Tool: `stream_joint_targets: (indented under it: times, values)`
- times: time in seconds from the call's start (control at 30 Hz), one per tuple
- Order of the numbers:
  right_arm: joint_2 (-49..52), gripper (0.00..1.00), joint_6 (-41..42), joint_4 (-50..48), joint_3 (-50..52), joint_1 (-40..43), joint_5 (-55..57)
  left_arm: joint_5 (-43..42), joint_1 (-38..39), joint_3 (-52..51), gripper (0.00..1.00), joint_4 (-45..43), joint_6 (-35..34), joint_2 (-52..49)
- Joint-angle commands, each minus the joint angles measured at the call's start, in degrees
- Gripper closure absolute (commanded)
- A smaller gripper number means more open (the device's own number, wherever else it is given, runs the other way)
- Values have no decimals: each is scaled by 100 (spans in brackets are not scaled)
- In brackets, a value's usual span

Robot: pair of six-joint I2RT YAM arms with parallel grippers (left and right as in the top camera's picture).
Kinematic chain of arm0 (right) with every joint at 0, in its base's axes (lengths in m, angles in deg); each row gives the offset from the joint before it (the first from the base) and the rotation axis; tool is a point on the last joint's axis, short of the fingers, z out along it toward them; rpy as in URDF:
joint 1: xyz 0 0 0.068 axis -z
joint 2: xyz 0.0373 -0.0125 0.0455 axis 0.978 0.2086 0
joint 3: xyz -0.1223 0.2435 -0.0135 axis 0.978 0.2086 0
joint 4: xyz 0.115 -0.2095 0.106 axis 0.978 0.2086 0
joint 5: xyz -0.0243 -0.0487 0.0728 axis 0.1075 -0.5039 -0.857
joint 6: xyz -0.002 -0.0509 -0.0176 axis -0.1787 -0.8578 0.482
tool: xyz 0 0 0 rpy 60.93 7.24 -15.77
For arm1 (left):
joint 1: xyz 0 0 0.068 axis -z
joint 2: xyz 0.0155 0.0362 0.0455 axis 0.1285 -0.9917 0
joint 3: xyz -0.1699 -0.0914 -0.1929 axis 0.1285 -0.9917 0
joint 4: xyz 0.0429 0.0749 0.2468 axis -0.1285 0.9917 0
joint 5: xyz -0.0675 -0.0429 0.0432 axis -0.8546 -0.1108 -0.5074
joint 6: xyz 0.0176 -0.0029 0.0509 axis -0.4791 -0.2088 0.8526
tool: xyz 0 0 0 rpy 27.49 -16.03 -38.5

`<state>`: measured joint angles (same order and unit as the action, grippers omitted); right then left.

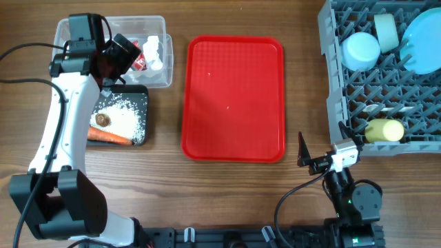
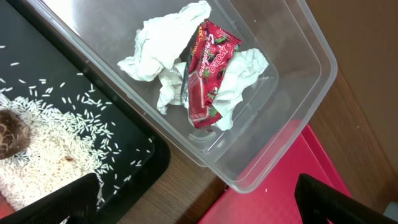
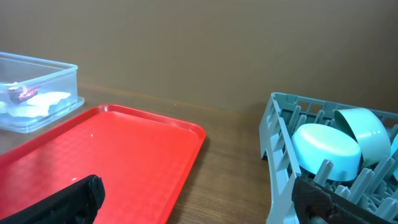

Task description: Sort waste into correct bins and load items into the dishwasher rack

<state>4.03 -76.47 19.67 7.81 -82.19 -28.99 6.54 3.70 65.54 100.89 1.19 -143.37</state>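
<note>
My left gripper hangs open over the near corner of the clear tub, with nothing between its fingers. Crumpled white napkins and a red wrapper lie in that tub. The black tray beside it holds loose rice, a brown lump and a carrot. The grey rack at the right holds a pale blue bowl, a mint-green bowl, a blue plate and a yellow cup. My right gripper hangs open and empty well above the table by the rack's front left corner.
A flat red tray lies in the middle of the wooden table, between the bins and the rack, with a few rice grains on it. In the right wrist view its edge and the rack's wall flank a strip of bare wood.
</note>
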Motion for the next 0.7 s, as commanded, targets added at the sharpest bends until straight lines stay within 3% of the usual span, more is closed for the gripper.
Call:
stream_joint_targets:
  times: [0.0, 0.13, 0.33, 0.5, 0.67]
  values:
    - [-68, 0, -68, -26, 7, -33, 103, 17, 9, 46, 0, 79, -70, 199]
    - [-68, 0, -68, -26, 7, -33, 103, 4, 109, -144, 0, -205, 308, 544]
    - [-68, 0, -66, -26, 7, -33, 103, -70, 498, -1381, 0, -1543, 2149, 1832]
    - [-68, 0, -66, -26, 7, -33, 103, -118, 369, -2796, 0, -2295, 2203, 3032]
    - [-68, 0, -68, -26, 7, -33, 103, -173, 216, -4894, 0, -3519, 2210, 4651]
